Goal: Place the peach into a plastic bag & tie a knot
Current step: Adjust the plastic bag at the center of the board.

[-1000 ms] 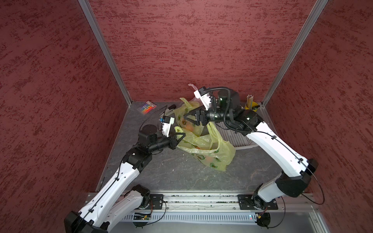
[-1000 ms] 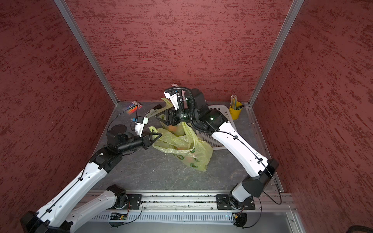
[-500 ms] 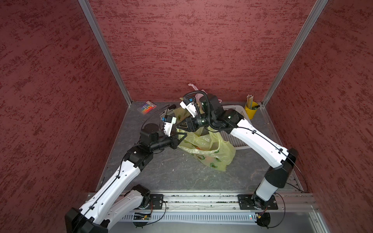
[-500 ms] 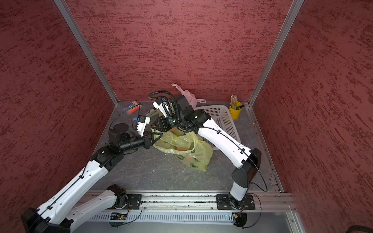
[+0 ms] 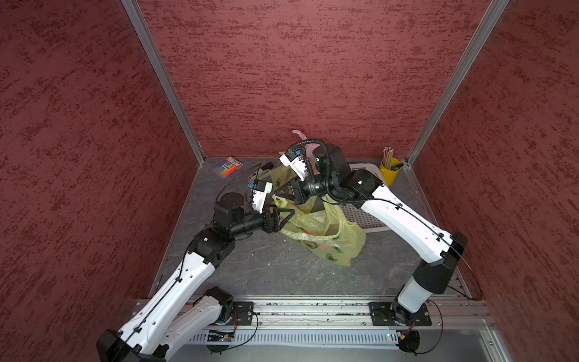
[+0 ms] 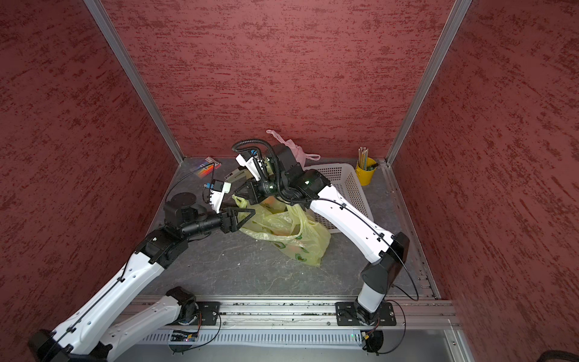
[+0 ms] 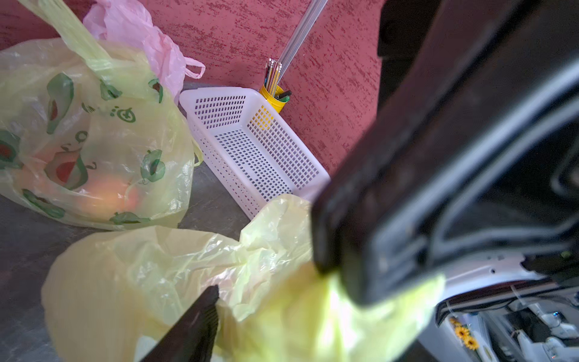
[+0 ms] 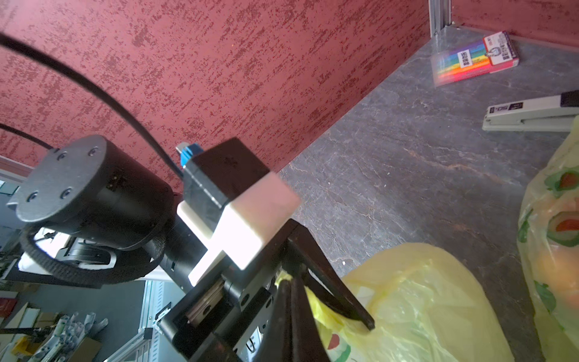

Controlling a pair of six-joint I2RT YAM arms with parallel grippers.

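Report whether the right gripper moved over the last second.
Yes: the right gripper, shut on the plastic bag, shifted away from the yellow pencil cup.

Both arms same build: left arm (image 5: 175, 288) and right arm (image 5: 401, 225) have glossy white shell links, matte black joint housings, thin black cables (image 5: 419, 221) clipped along the white shells, and flat black base plates (image 5: 242, 310). Each wrist has a white camera block (image 5: 262, 196) with a blue plug; the right wrist adds a ribbed black hose (image 5: 326, 169), and the left wrist motor has a round black cap (image 8: 59, 178) with four small screws. Left tool (image 5: 289, 216) and right tool (image 8: 287, 282) are all black, fingers thin, open triangular frames.
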